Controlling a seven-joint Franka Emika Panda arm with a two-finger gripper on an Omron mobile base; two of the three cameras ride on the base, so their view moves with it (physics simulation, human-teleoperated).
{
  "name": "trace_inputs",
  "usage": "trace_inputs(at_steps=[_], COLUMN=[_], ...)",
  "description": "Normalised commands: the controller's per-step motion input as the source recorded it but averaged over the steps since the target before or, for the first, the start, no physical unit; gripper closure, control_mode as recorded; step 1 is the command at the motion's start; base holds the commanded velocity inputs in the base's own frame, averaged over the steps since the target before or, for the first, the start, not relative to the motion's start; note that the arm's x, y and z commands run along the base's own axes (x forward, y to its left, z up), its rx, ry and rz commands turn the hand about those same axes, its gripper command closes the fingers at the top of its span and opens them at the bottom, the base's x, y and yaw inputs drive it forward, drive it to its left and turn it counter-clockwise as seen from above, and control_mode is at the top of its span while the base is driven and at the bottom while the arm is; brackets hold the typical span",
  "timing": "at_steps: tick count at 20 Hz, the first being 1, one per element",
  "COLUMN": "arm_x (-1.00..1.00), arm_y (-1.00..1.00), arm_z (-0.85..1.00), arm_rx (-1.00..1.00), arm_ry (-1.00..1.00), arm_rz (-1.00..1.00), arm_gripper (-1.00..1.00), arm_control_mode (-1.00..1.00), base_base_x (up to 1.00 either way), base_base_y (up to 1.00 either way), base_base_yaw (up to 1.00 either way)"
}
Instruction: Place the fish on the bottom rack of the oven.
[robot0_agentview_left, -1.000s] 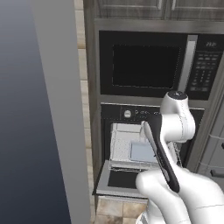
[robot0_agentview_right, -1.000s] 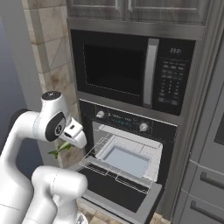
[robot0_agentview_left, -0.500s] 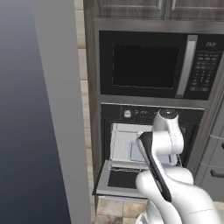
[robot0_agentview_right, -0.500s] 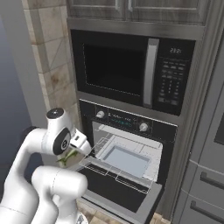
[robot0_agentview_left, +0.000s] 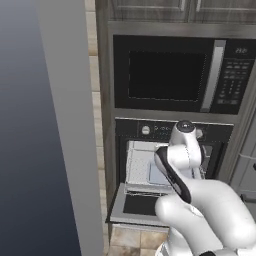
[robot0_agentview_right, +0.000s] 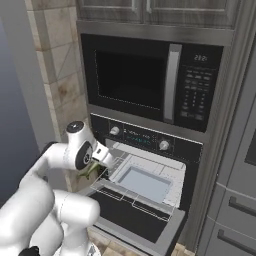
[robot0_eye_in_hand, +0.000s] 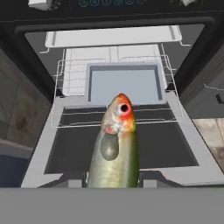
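— While I've got the hand camera up: what's the claw doing?
— I see it closed on the fish, head pointing at the open oven, orange-red around the eye.
— Where is it against the door?
— Above the dropped door, short of the cavity. From the right base camera the fish hangs just left of the wire rack.
— And the rack?
— I make it pulled out over the door, with a pale grey-blue tray sitting on it. Above sits the black microwave.
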Motion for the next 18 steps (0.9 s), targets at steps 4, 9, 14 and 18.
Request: trace_inputs(at_steps=[4,9,14,18], arm_x=[0.29,0.09,-0.06,-0.08], arm_y=[-0.1,0.0,0.0,0.0], arm_z=[-0.8,-0.93,-0.84,-0.79], arm_rx=[-0.01,-0.01,0.0,-0.01], arm_ry=[0.0,0.0,-0.05,-0.12], arm_rz=[0.0,0.0,0.0,0.0], arm_gripper=[1.0,1.0,1.0,1.0], arm_control_mode=[-1.0,-1.0,-1.0,-1.0], base_base_x=[0.0,0.0,0.0,0.0], base_base_y=[0.0,0.0,0.0,0.0], base_base_yaw=[0.0,0.0,0.0,0.0])
